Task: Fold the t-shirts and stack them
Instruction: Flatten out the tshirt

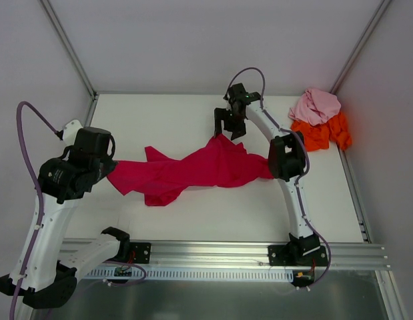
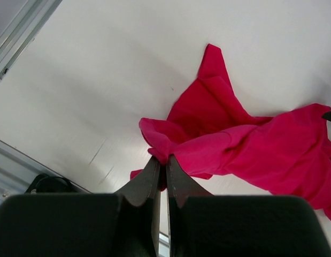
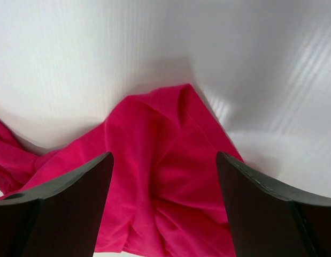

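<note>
The crimson-magenta t-shirt lies crumpled and stretched across the middle of the table. My left gripper is shut on its left end; in the left wrist view the fingertips pinch a fold of the shirt. My right gripper is open above the shirt's far peak; in the right wrist view the shirt lies between and below the spread fingers, not held. The pale pink t-shirt lies bunched on the bright orange t-shirt at the far right corner.
White walls enclose the table on the left, back and right. An aluminium rail runs along the near edge with both arm bases. The right arm's elbow stands over the shirt's right end.
</note>
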`<action>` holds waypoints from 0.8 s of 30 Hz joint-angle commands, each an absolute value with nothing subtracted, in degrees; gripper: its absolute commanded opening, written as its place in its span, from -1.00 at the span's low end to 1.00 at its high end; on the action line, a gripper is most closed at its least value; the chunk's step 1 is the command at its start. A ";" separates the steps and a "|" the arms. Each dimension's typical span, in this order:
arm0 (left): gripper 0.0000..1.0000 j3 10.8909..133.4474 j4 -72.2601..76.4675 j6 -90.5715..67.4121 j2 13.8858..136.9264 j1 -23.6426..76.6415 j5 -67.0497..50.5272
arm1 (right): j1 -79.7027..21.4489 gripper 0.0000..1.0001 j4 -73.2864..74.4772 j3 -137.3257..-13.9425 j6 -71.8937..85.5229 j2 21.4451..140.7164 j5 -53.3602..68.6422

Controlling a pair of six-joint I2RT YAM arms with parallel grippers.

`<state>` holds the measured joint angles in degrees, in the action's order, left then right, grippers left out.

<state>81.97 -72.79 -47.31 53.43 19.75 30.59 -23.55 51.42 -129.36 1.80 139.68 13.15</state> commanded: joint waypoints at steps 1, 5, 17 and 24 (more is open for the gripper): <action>-1.00 82.62 -74.35 -46.67 52.82 18.98 32.26 | -23.64 0.64 49.23 -132.54 3.16 141.06 18.63; -1.00 81.48 -74.44 -46.58 51.51 18.98 31.29 | -23.82 0.64 46.68 -132.45 2.73 141.77 20.56; -1.00 76.90 -74.53 -47.55 50.19 18.98 30.06 | -23.73 0.55 43.59 -136.49 3.25 145.63 23.47; -1.00 77.61 -75.06 -47.72 49.75 18.98 30.50 | -23.20 0.52 46.40 -135.88 1.06 144.32 21.54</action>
